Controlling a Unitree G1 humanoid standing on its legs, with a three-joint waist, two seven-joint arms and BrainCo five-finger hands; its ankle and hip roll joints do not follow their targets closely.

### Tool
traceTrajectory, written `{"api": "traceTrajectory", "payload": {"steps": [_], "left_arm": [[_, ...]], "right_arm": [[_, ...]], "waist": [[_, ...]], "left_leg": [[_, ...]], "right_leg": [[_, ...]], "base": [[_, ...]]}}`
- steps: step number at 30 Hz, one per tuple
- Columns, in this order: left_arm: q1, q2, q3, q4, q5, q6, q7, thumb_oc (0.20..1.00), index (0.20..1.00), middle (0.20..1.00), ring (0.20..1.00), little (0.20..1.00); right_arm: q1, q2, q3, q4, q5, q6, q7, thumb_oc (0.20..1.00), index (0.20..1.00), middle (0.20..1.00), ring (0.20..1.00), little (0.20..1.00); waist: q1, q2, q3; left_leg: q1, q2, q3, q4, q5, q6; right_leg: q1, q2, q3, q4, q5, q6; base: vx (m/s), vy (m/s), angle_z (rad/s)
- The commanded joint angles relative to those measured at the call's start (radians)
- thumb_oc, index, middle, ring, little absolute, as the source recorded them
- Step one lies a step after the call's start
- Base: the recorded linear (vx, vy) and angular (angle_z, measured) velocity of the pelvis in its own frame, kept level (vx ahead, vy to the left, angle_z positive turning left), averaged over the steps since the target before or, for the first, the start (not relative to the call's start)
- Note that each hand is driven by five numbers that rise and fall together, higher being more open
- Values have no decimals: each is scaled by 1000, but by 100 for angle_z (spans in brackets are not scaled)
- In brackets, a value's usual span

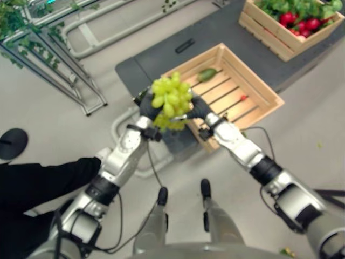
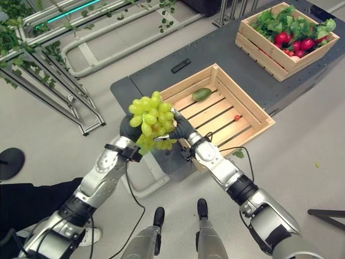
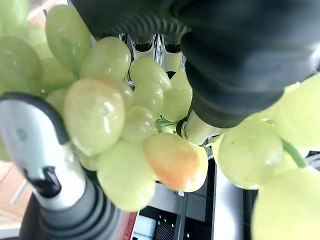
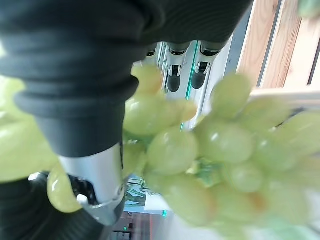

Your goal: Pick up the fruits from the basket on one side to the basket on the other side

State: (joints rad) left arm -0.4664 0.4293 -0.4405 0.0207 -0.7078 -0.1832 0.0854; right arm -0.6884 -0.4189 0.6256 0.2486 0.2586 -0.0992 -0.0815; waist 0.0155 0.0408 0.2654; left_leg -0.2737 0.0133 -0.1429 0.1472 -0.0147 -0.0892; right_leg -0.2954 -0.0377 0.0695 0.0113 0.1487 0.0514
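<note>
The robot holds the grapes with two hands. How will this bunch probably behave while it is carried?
The grapes sit cupped between the left hand and right hand, so the bunch is probably floppy. Berries bulge loosely around the fingers; some may drop off. The skins look glossy, likely slippery and easily crushed.

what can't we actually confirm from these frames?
- Left hand and right hand: in both eye views the grape bunch covers their fingers.
- Small red item in the near crate: too small to identify.
- Far crate: leaves cover part of the red produce; count unclear.
- Right wrist view: grapes blurred.
</note>
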Motion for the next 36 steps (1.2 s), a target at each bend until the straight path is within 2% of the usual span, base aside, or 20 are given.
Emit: {"api": "traceTrajectory", "payload": {"steps": [1,9,14,18,19,20,26,36], "left_arm": [[-62,-26,-47,-26,38,-53,-10,200,200,200,200,200],[-72,-74,-89,-46,17,-56,-13,200,200,200,200,200],[-85,-109,-138,-54,-6,-45,-19,200,200,200,200,200],[-83,-114,-150,-63,-18,-38,-20,200,200,200,200,200],[-80,-114,-153,-67,-20,-37,-21,200,200,200,200,200],[-77,-116,-158,-70,-27,-37,-21,200,200,200,200,200],[-63,-127,-160,-95,-40,-46,-13,200,200,200,200,200],[-3,-119,-112,-132,-31,-56,-11,200,200,200,200,200]], "right_arm": [[-73,70,-2,-20,32,-55,-1,1000,1000,1000,1000,1000],[-65,100,-10,23,52,-65,-19,1000,1000,1000,1000,1000],[-71,178,-13,97,245,-86,-7,1000,1000,1000,1000,1000],[-81,201,-4,90,272,-94,-11,1000,1000,1000,1000,1000],[-80,202,-4,84,264,-93,-18,718,718,718,718,718],[-79,205,-5,86,252,-92,-25,200,200,200,200,200],[-62,207,-20,58,169,-99,-69,200,200,200,200,200],[36,193,-82,41,160,-115,-83,200,200,200,200,200]], "waist": [[8,-53,-71],[11,-58,-77],[22,-64,-82],[27,-68,-83],[28,-70,-83],[30,-69,-84],[34,-69,-87],[32,-79,-99]], "left_leg": [[-63,-24,44,26,-6,10],[-65,-27,37,26,-7,12],[-65,-31,31,25,-7,13],[-63,-32,29,21,-7,13],[-64,-33,28,22,-8,13],[-62,-33,27,20,-8,13],[-59,-37,21,19,-10,16],[-49,-38,20,23,-20,19]], "right_leg": [[63,22,20,16,-180,16],[67,19,18,12,-181,17],[71,17,15,10,-181,18],[74,16,14,9,-180,17],[74,15,12,9,-180,17],[75,14,10,8,-180,18],[80,10,3,10,-185,20],[97,6,-4,10,-192,21]], "base": [[4,0,4],[0,0,0],[3,-2,5],[4,-2,3],[9,-5,5],[11,-5,5],[0,0,0],[6,-1,1]]}}
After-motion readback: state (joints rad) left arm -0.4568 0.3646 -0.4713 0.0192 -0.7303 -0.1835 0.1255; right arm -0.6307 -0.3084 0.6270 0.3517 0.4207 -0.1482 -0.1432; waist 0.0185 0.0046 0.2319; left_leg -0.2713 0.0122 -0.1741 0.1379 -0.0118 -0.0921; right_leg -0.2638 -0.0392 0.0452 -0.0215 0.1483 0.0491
